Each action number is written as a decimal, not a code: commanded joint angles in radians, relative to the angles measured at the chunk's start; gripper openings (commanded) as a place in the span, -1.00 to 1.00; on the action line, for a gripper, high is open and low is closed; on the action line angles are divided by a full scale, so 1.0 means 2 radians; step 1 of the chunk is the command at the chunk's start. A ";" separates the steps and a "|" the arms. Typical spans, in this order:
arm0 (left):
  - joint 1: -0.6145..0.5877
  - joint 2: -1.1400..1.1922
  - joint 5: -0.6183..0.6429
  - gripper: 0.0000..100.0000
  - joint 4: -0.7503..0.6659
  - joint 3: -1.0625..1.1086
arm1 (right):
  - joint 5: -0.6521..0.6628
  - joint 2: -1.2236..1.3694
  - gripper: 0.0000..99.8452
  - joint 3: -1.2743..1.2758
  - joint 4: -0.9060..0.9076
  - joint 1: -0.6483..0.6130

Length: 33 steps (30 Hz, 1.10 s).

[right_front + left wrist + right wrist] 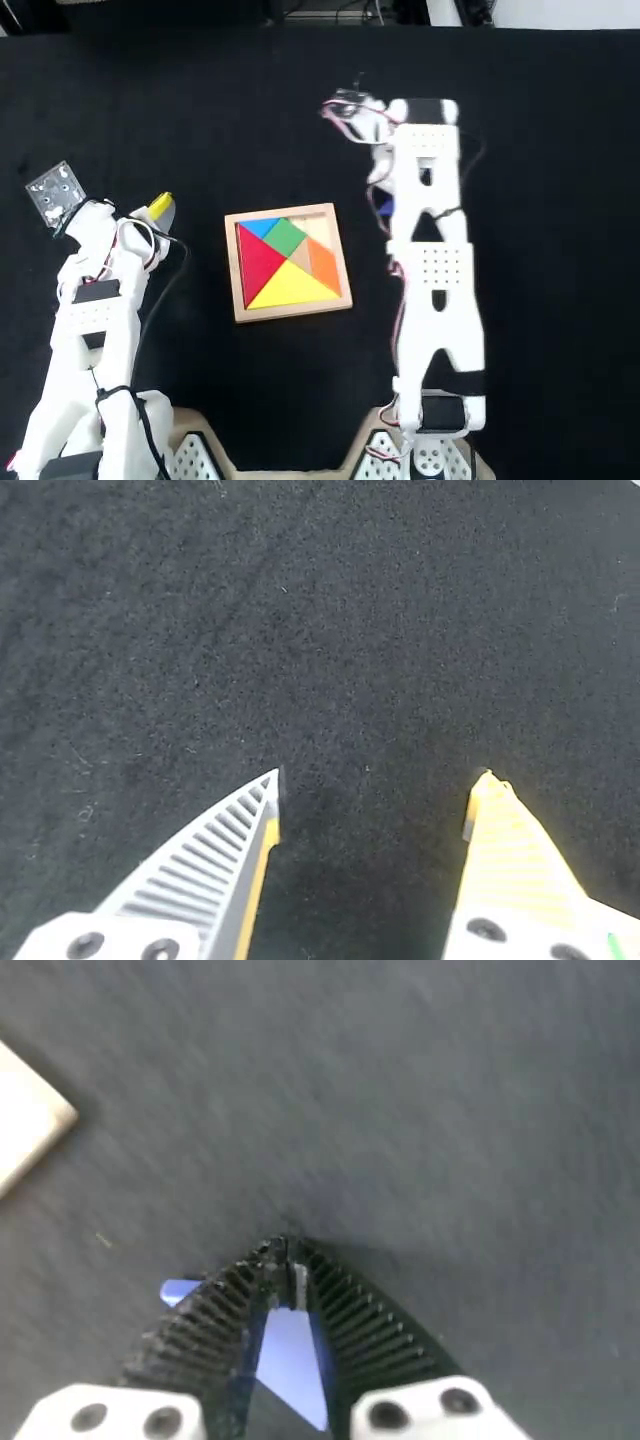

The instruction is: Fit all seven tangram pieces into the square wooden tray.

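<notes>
Tangram pieces fill most of the wooden tray mid-bench, with bare wood left at one corner. Nearby, the right gripper has its fingers shut just above a blue piece — probably meant for that gap. The left gripper idles, fingers apart.

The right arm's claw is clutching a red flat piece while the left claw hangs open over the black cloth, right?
No: the right wrist view shows the right gripper shut empty above a blue flat piece. The left gripper is open over the black cloth.
</notes>
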 commanded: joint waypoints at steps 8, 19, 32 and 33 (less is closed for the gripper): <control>0.004 -0.009 -0.002 -0.42 -0.011 -0.007 | 0.031 -0.294 -0.98 0.181 0.018 0.044; 0.004 -0.009 -0.002 -0.42 -0.008 -0.007 | 0.110 -0.491 -0.98 0.558 -0.133 0.052; 0.020 -0.009 -0.023 -0.42 -0.011 -0.007 | 0.259 -0.448 -0.38 0.669 -0.280 0.049; 0.020 -0.009 -0.023 -0.42 -0.011 -0.007 | 0.265 -0.442 -0.38 0.666 -0.275 0.043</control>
